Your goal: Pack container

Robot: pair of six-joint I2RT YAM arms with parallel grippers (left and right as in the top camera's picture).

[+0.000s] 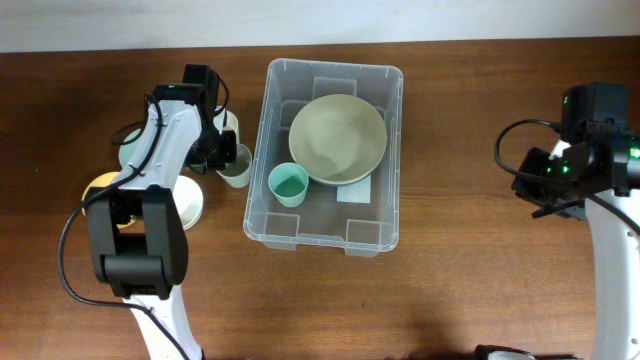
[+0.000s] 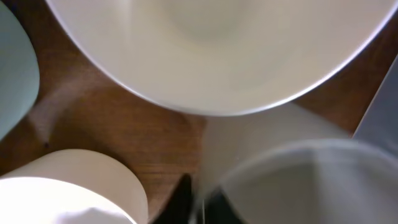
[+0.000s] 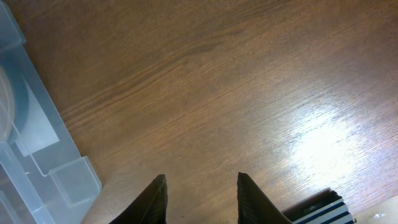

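Overhead: the clear container (image 1: 320, 236) sits mid worktop (image 1: 460, 120), open upward, long axis running 12 to 6 o'clock. Left wrist: blurry; the left pincer (image 2: 198, 208) pinches a pale cup (image 2: 298, 180) rim, fingertips cut off. Right wrist: the right pincer (image 3: 202, 199) is spread over bare wood, container corner at 9 o'clock.

bowl (image 1: 338, 138) crowds container (image 1: 330, 226) far end, near end free

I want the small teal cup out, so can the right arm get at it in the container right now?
Probably yes. The container is open-topped and the teal cup stands uncovered beside the bowl; the right gripper is open and empty, and it need not cross over the bowl.
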